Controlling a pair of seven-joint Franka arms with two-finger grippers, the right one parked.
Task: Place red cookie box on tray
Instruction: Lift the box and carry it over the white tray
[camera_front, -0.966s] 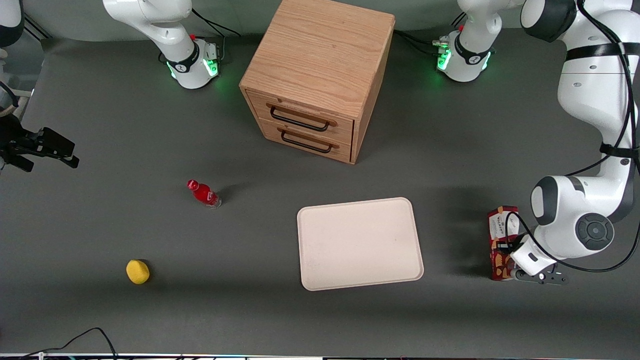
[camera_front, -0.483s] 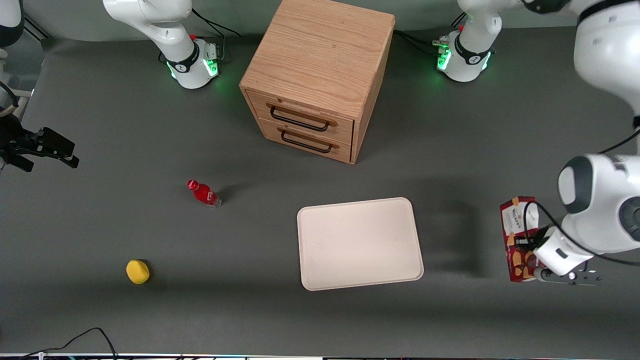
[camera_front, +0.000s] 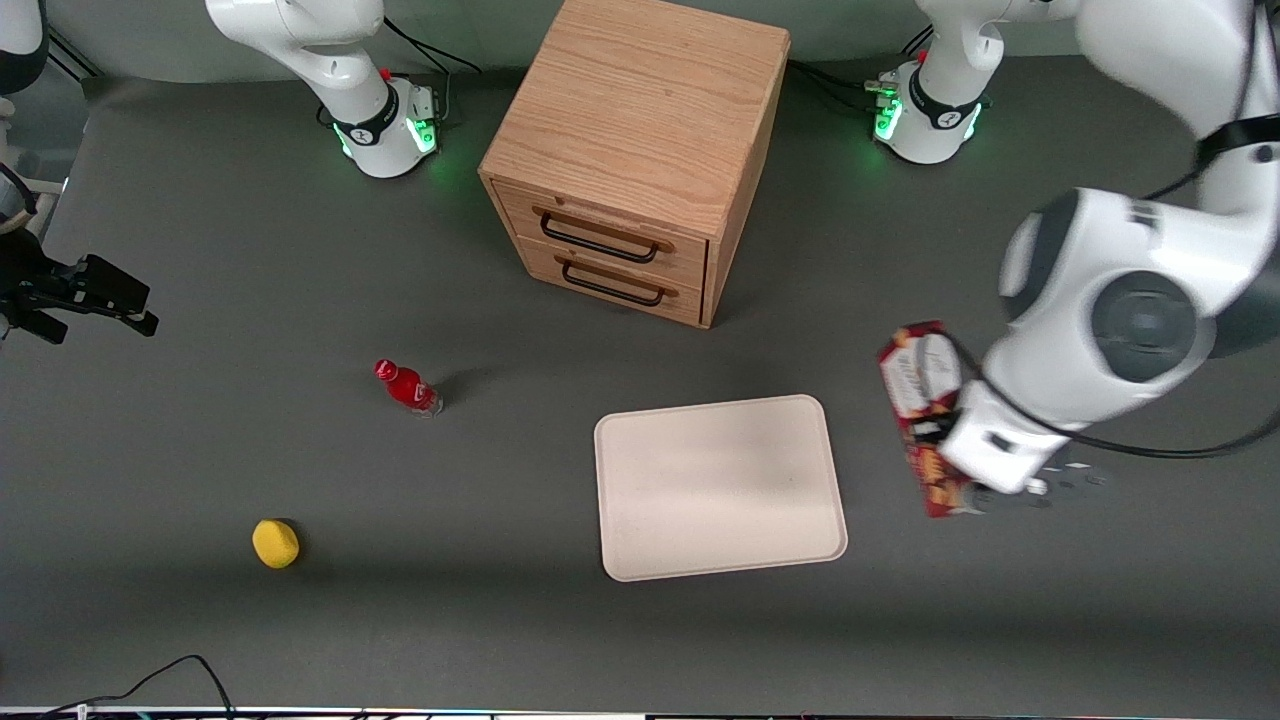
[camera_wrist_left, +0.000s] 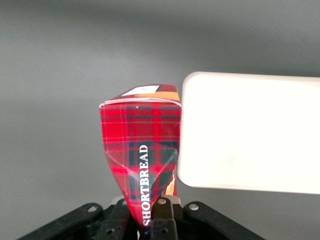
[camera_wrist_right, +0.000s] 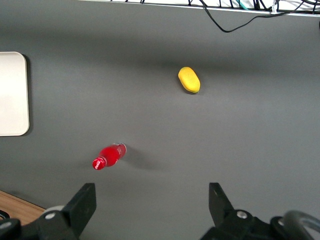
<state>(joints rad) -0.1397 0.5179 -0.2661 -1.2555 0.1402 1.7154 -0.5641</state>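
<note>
The red cookie box, a long dark-red tartan carton with a white label at one end, hangs in the air beside the tray on the working arm's side. My left gripper is shut on its middle; the black fingers pinch the crumpled carton at the word SHORTBREAD. The cream-white tray lies flat on the dark table, nearer the front camera than the drawer cabinet, with nothing on it. In the left wrist view a tray corner shows to the right of the box.
A wooden two-drawer cabinet stands farther from the front camera than the tray. A small red bottle and a yellow object lie toward the parked arm's end of the table.
My left gripper has lifted the cookie box off the table and carried it up and toward the tray. The box now tilts slightly in the grip.
</note>
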